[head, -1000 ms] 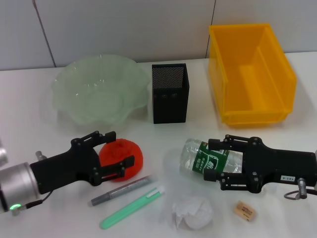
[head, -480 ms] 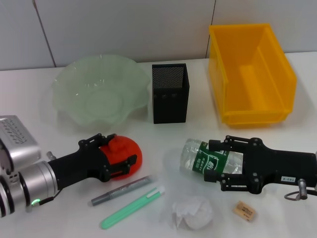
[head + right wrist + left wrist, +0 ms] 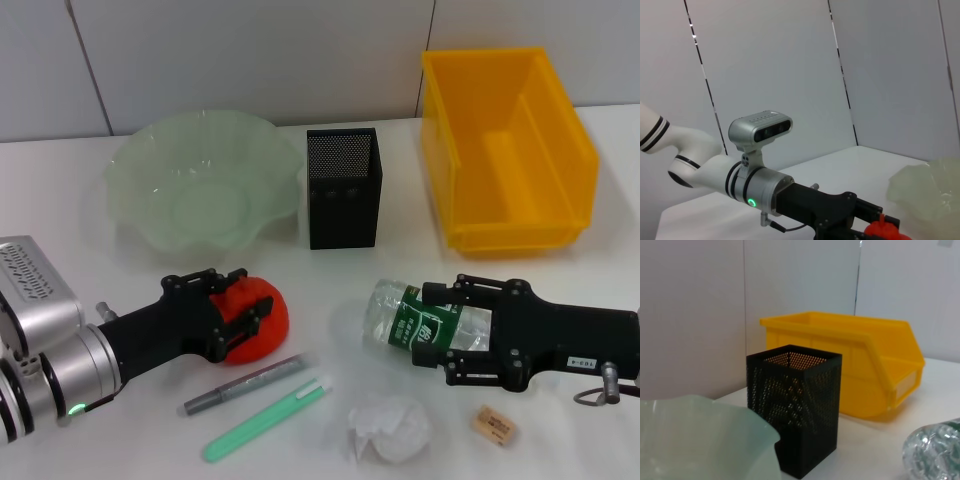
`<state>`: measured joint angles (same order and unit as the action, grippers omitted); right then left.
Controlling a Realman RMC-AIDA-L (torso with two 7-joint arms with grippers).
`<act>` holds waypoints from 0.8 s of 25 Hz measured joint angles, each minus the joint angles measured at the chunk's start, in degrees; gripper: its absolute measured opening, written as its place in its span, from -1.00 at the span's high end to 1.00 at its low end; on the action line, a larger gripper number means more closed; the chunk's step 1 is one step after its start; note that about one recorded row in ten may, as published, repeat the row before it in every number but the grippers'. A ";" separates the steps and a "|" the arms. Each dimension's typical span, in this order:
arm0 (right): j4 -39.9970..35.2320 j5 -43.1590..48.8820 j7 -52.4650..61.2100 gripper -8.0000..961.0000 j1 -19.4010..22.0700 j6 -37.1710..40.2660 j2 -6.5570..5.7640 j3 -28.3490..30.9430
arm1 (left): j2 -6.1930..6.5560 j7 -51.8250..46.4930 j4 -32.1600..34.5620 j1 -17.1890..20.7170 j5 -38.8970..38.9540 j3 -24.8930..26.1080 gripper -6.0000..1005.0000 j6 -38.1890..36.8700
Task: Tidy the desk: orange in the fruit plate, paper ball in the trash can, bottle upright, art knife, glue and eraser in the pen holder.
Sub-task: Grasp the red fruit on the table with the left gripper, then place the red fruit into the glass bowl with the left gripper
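Observation:
The orange (image 3: 264, 318) lies on the table in front of the fruit plate (image 3: 150, 190), and my left gripper (image 3: 240, 306) is closing on it from the left. A clear bottle (image 3: 392, 314) with a green label lies on its side. My right gripper (image 3: 430, 325) reaches in from the right and is open above the bottle's body. The grey glue stick (image 3: 245, 384) and the green art knife (image 3: 264, 420) lie side by side near the front edge. The paper ball (image 3: 390, 428) and the eraser (image 3: 494, 425) rest below the bottle. At the back stand the black mesh pen holder (image 3: 343, 188) and the yellow trash can (image 3: 505, 150).
The left wrist view shows the pen holder (image 3: 792, 435), the yellow bin (image 3: 850, 365), the plate's rim (image 3: 705, 420) and the bottle's end (image 3: 935, 452). The right wrist view shows my left arm (image 3: 755, 185) and the orange (image 3: 882, 231). A white wall stands behind the table.
My left wrist has moved down and its fingers are closing in onto the orange. The right gripper and the bottle have not moved.

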<state>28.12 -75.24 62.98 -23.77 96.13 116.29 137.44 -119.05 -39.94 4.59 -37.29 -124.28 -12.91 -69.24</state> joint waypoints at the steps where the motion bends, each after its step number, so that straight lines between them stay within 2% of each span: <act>1: 0.00 -0.02 0.00 -0.62 0.04 -0.03 0.00 0.07 | 0.09 -0.09 -0.04 0.00 0.00 0.00 -0.24 -0.32; 7: 0.02 -0.09 0.34 -0.62 0.13 -0.06 0.14 0.79 | 0.23 -0.47 0.47 0.10 0.00 -0.01 0.30 -0.95; 11: 0.16 -0.09 0.40 -0.62 0.13 0.01 0.17 0.83 | 0.32 -0.49 0.61 0.12 0.00 -0.01 0.45 -2.17; 13: 0.18 -0.09 0.41 -0.62 0.08 0.18 0.20 1.14 | 0.35 -0.31 1.32 0.19 0.00 -0.02 0.52 -5.05; 14: 0.18 -0.09 0.43 -0.62 0.05 0.25 0.23 1.30 | 0.37 -0.06 2.58 0.33 0.35 0.23 0.56 -9.06; 16: 0.18 -0.09 0.59 -0.62 0.00 0.40 0.26 1.47 | 0.37 -0.09 3.23 0.39 0.93 0.41 0.59 -10.84; 20: 0.56 -0.09 1.41 -0.62 -0.02 0.61 0.30 1.52 | 0.45 -0.66 6.06 0.35 6.87 0.76 0.65 -17.45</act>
<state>28.68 -75.33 64.40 -23.80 96.74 116.59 138.95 -118.60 -40.60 10.65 -36.94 -117.41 -12.15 -86.69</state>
